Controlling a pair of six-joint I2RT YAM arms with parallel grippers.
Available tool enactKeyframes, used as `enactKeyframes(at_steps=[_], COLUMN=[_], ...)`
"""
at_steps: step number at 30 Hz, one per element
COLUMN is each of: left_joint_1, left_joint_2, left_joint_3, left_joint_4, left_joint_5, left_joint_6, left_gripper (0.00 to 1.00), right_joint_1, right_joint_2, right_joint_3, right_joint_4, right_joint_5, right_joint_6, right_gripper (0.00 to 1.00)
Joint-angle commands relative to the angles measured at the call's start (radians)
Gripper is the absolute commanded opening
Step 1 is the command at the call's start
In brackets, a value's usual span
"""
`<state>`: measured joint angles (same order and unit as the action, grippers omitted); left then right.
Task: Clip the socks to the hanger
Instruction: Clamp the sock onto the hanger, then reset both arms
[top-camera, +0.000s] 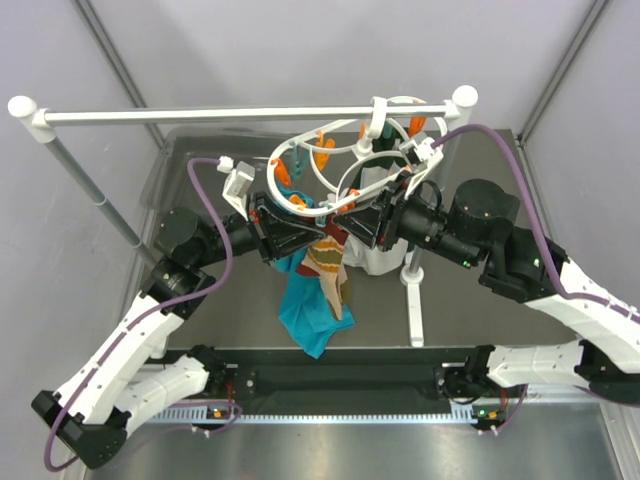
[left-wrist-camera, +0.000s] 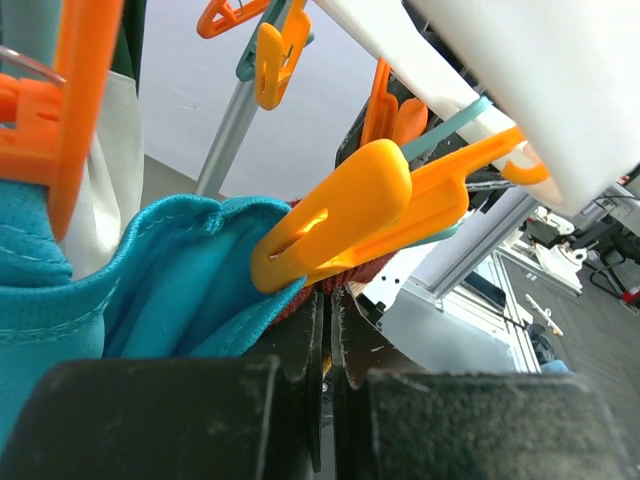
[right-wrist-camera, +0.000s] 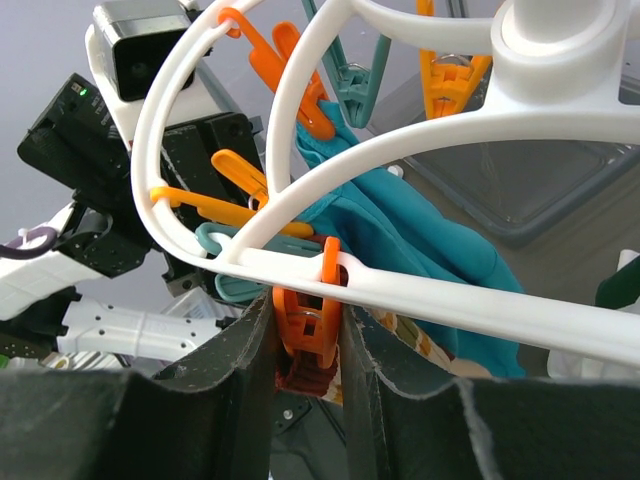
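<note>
The white ring hanger (top-camera: 378, 118) hangs by its hook from the rail, and its bar (right-wrist-camera: 450, 305) crosses the right wrist view. A tan sock (top-camera: 328, 262) with stripes and dark red sections hangs below the ring, between both grippers. My left gripper (top-camera: 305, 228) (left-wrist-camera: 328, 300) is shut on the sock's dark red edge (left-wrist-camera: 355, 272), just under an orange clip (left-wrist-camera: 350, 215). From the other side, my right gripper (top-camera: 345, 222) (right-wrist-camera: 306, 310) is shut on an orange clip (right-wrist-camera: 308, 325) on the bar, squeezing it. The sock's dark red fabric (right-wrist-camera: 300, 368) sits right below that clip.
A large teal cloth (top-camera: 303, 315) (left-wrist-camera: 170, 270) (right-wrist-camera: 400, 230) hangs from the hanger beside the sock. A white cloth (top-camera: 378, 258) hangs behind it. The long white rail (top-camera: 200, 115) rests on poles, with a stand foot (top-camera: 412, 300) on the table. Several orange and teal clips dangle from the ring.
</note>
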<state>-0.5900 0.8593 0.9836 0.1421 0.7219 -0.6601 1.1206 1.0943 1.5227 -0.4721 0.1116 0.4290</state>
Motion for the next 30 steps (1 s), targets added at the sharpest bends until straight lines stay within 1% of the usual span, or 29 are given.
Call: enactKeyframes(at_steps=[1, 2, 4, 5, 6, 7, 9, 10, 11, 12, 13, 15, 16, 17, 18, 19, 20, 21, 22, 24, 25, 27, 29, 30], left_joint_1=[-0.004, -0.004, -0.004, -0.004, -0.004, -0.004, -0.002, -0.004, -0.004, -0.004, -0.004, -0.004, -0.004, -0.004, -0.004, -0.004, -0.004, -0.004, -0.004, -0.004, -0.004, -0.004, -0.004, -0.004], left_joint_2=[-0.006, -0.006, -0.002, 0.000, 0.001, 0.001, 0.001, 0.001, 0.001, 0.003, 0.000, -0.002, -0.003, -0.003, -0.005, -0.005, -0.005, -0.003, -0.003, -0.006, -0.011, -0.026, -0.040, -0.054], left_joint_3=[0.012, 0.012, 0.012, 0.009, 0.009, 0.006, 0.009, 0.009, 0.007, 0.006, 0.006, 0.003, 0.001, 0.000, -0.002, -0.003, -0.006, -0.008, -0.010, -0.013, -0.013, -0.014, -0.008, -0.003], left_joint_4=[0.094, 0.096, 0.097, 0.096, 0.096, 0.097, 0.096, 0.096, 0.093, 0.090, 0.083, 0.071, 0.062, 0.057, 0.047, 0.045, 0.042, 0.036, 0.027, 0.008, -0.001, -0.048, -0.099, -0.180], left_joint_5=[-0.022, -0.022, -0.022, -0.022, -0.027, -0.029, -0.029, -0.027, -0.029, -0.032, -0.030, -0.030, -0.029, -0.024, -0.012, -0.004, 0.004, 0.011, 0.028, 0.043, 0.045, 0.054, 0.069, 0.071], left_joint_6=[-0.022, -0.022, -0.024, -0.024, -0.022, -0.024, -0.024, -0.024, -0.022, -0.021, -0.015, -0.009, -0.004, -0.003, 0.001, 0.001, 0.001, 0.001, 0.002, 0.005, 0.013, 0.039, 0.065, 0.097], left_gripper=[0.00, 0.00, 0.00, 0.00, 0.00, 0.00, 0.00, 0.00, 0.01, 0.05, 0.13, 0.24, 0.35, 0.39, 0.47, 0.47, 0.53, 0.55, 0.57, 0.58, 0.59, 0.56, 0.49, 0.47], right_joint_1=[0.002, 0.002, 0.002, 0.002, 0.002, 0.002, 0.002, 0.002, 0.002, 0.002, 0.002, 0.004, 0.002, 0.002, 0.002, 0.004, 0.004, 0.002, 0.002, 0.002, 0.004, 0.002, 0.002, 0.002], right_joint_2=[0.026, 0.024, 0.021, 0.013, 0.012, 0.009, 0.003, -0.001, -0.001, -0.002, -0.002, -0.005, -0.008, -0.010, -0.016, -0.019, -0.022, -0.025, -0.033, -0.042, -0.050, -0.062, -0.086, -0.097], right_joint_3=[-0.041, -0.041, -0.041, -0.041, -0.041, -0.042, -0.041, -0.041, -0.039, -0.036, -0.035, -0.030, -0.027, -0.026, -0.022, -0.022, -0.019, -0.018, -0.016, -0.009, -0.004, 0.002, -0.001, -0.012], right_joint_4=[-0.126, -0.128, -0.128, -0.126, -0.123, -0.120, -0.120, -0.120, -0.120, -0.119, -0.119, -0.122, -0.126, -0.129, -0.138, -0.143, -0.149, -0.164, -0.174, -0.216, -0.236, -0.269, -0.315, -0.329], right_joint_5=[-0.055, -0.053, -0.047, -0.046, -0.046, -0.047, -0.047, -0.047, -0.044, -0.044, -0.041, -0.041, -0.039, -0.038, -0.033, -0.030, -0.029, -0.023, -0.023, -0.018, -0.013, -0.003, 0.005, 0.017], right_joint_6=[0.001, 0.001, 0.002, 0.004, 0.007, 0.008, 0.013, 0.014, 0.014, 0.014, 0.014, 0.014, 0.014, 0.014, 0.016, 0.014, 0.014, 0.011, 0.008, -0.004, -0.009, -0.018, -0.024, -0.024], right_gripper=[0.00, 0.01, 0.07, 0.14, 0.18, 0.25, 0.32, 0.39, 0.41, 0.44, 0.47, 0.55, 0.58, 0.63, 0.67, 0.67, 0.73, 0.77, 0.85, 0.92, 0.97, 0.99, 1.00, 1.00])
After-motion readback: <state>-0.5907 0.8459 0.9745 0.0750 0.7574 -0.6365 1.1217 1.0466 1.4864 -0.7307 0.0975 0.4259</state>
